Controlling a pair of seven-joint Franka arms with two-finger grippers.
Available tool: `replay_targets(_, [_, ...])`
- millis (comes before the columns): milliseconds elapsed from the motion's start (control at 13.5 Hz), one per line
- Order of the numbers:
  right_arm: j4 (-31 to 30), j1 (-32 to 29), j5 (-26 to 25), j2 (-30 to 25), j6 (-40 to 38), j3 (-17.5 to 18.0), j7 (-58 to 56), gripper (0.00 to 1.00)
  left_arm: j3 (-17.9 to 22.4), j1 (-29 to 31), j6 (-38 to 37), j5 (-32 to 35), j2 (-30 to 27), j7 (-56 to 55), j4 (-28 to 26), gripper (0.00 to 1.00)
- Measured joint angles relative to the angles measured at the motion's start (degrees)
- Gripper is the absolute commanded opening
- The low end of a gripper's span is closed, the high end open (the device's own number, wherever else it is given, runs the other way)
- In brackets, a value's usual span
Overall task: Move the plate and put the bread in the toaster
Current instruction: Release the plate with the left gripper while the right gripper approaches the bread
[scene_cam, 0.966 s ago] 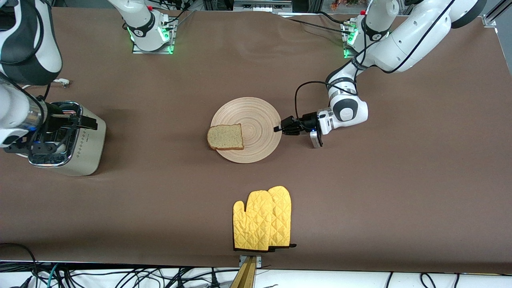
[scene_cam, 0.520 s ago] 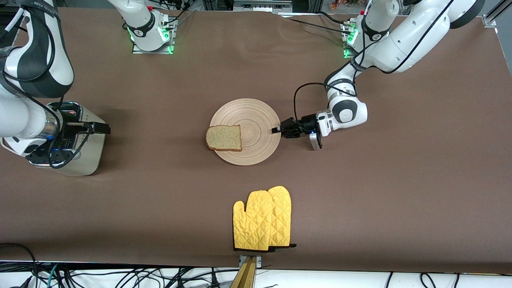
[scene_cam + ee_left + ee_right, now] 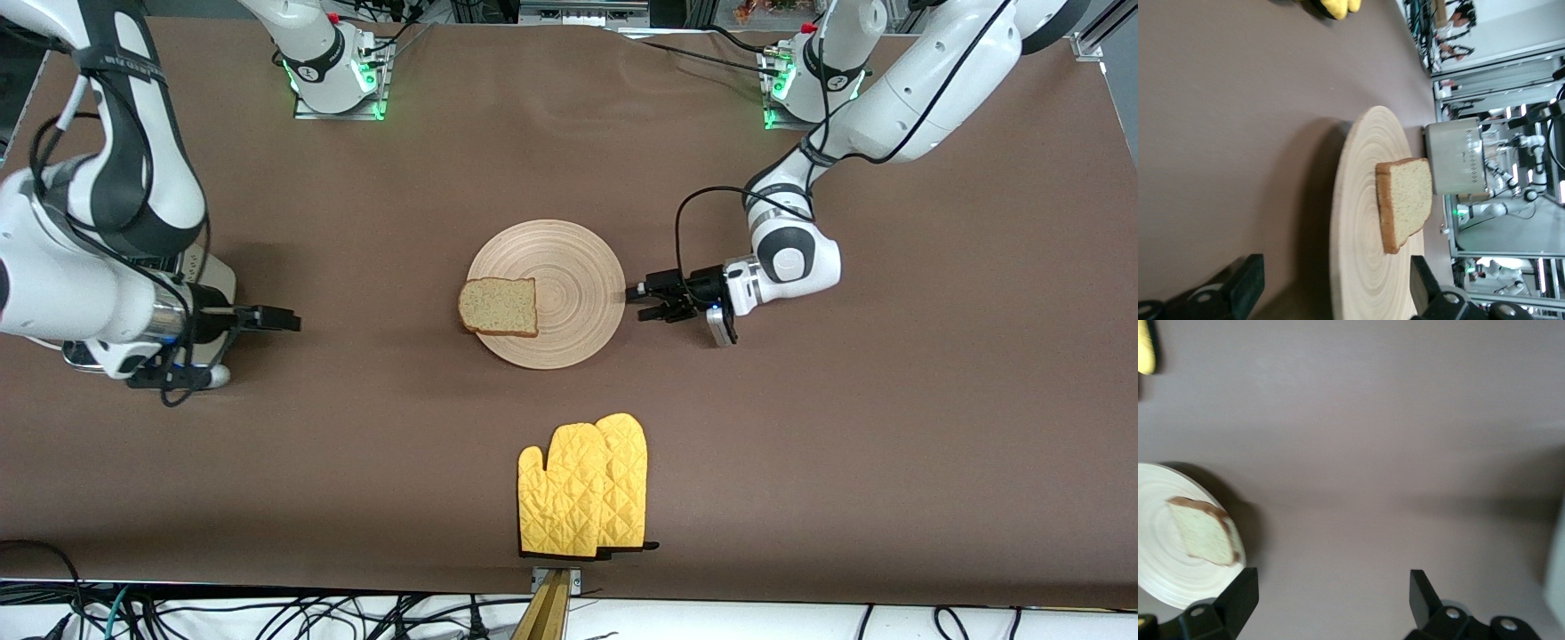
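Observation:
The wooden plate (image 3: 569, 267) lies mid-table with the bread slice (image 3: 499, 307) on the part of it toward the right arm's end. My left gripper (image 3: 637, 300) is open and low at the plate's rim toward the left arm's end. In the left wrist view its gripper (image 3: 1335, 290) faces the plate (image 3: 1361, 267), the bread (image 3: 1408, 203) and the toaster (image 3: 1458, 157). My right gripper (image 3: 286, 318) is open and empty over bare table between toaster and plate. The toaster (image 3: 218, 283) is mostly hidden under the right arm. The right wrist view shows its gripper (image 3: 1331, 593), the plate (image 3: 1165, 580) and the bread (image 3: 1201, 532).
A pair of yellow oven mitts (image 3: 584, 487) lies near the table's front edge, nearer to the front camera than the plate. The mitts also show in the left wrist view (image 3: 1331, 7). Brown cloth covers the table (image 3: 845, 427).
My right arm has swung further over the toaster toward the plate. My left gripper has drawn back a little from the plate's rim. Plate and bread have barely shifted.

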Motion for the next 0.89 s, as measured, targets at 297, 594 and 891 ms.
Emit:
replay_targets(297, [-0.1,3.5,11.6,5.6,6.9,0.1,0.0,1.00,1.7,4.5,0.5,17.8,-1.1,-15.4,1.9,1.00])
replay_targets(594, [-0.1,9.4,16.8,8.8,12.9,0.3,0.0,1.00,2.1,7.7,-0.6,34.0,-2.4,-34.5,6.5,1.00])
replay_targets(891, [-0.1,13.3,21.0,12.0,17.4,0.3,-1.6,1.00,1.9,8.0,-6.6,51.6,-4.7,-58.2,13.3,1.00])
